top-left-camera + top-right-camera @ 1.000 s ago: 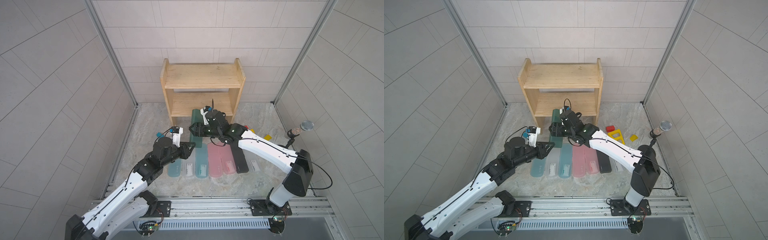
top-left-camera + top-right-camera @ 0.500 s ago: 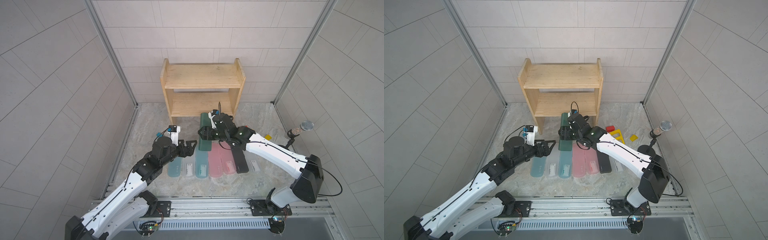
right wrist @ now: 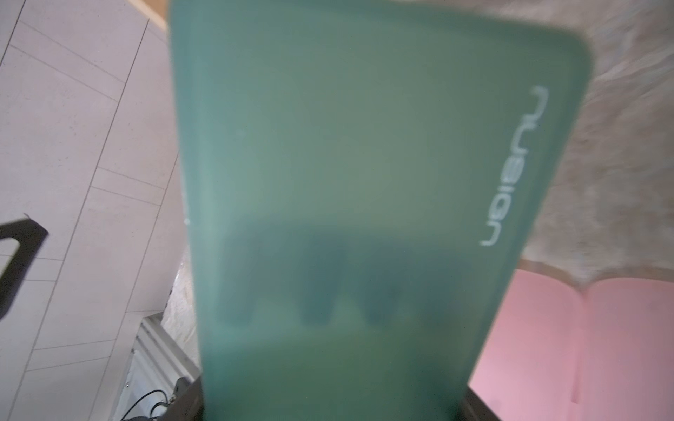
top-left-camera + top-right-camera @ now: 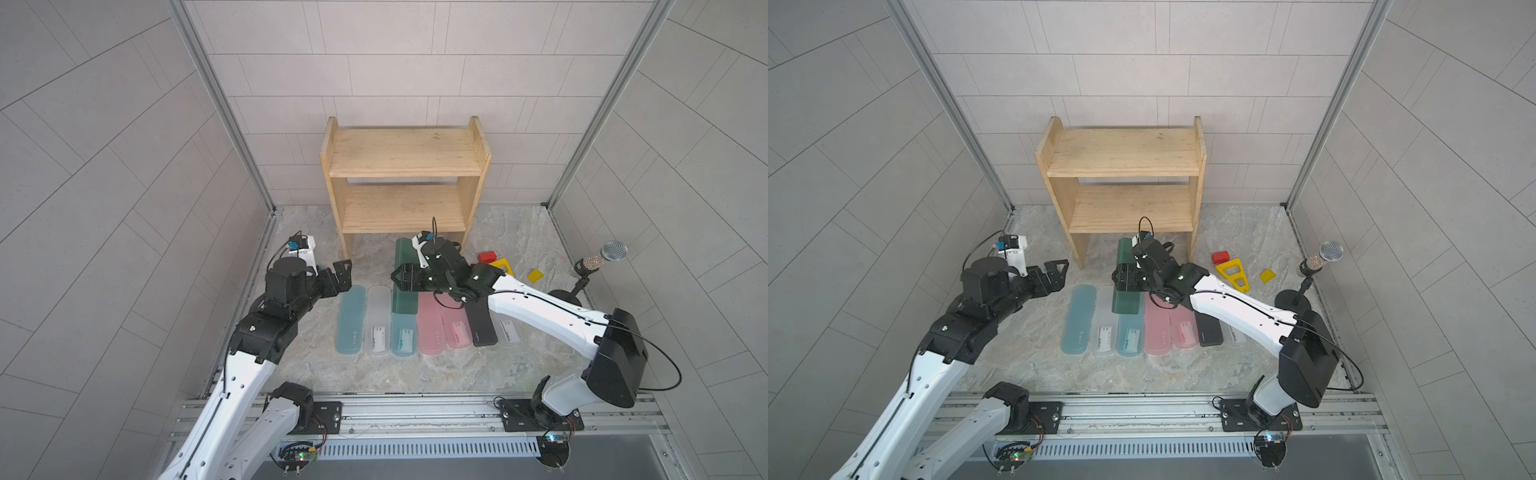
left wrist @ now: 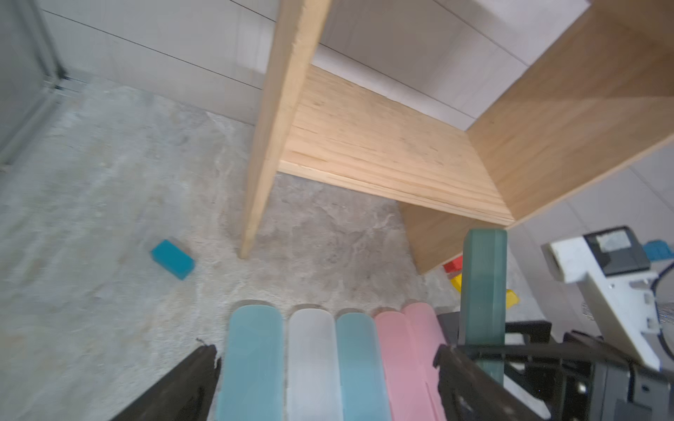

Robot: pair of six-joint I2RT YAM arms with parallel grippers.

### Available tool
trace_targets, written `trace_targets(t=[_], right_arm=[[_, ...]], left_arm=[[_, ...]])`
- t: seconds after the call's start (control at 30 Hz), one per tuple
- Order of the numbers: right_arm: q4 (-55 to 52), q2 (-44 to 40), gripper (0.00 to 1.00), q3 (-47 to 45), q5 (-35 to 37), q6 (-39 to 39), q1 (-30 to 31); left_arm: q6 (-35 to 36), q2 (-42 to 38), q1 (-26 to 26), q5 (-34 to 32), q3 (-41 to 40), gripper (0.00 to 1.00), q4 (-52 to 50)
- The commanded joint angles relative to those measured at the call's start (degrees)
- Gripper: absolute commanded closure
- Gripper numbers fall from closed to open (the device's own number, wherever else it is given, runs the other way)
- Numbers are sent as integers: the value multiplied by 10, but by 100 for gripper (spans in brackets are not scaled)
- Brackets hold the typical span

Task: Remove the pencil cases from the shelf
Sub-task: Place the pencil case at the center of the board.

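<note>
Hanging clamped in the right gripper (image 4: 405, 281), the dark green pencil case (image 4: 405, 303) tilts over a row of seven pencil cases (image 4: 351, 320) lying side by side mid-worktop (image 4: 374, 374), before the shelf (image 4: 405, 151) at the back edge. The left gripper (image 4: 344, 276) gapes wide, holding nothing, beside the row.

The small two-tier pale shelf (image 4: 405, 153) is bare matt wood with visible grain. The long dark green pencil case (image 3: 364, 145) is smooth, frosted plastic.
</note>
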Motion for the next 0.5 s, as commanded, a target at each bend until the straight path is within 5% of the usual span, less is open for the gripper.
trace_targets(t=[0.0, 0.2, 0.47], right_arm=[[100, 52, 100, 8, -49, 66, 34], [172, 190, 100, 100, -87, 125, 96], [160, 323, 100, 231, -97, 150, 130]], left_arm=[[86, 29, 28, -31, 77, 0, -127], [169, 55, 35, -178, 187, 0, -243], [177, 43, 38, -180, 195, 0, -263]])
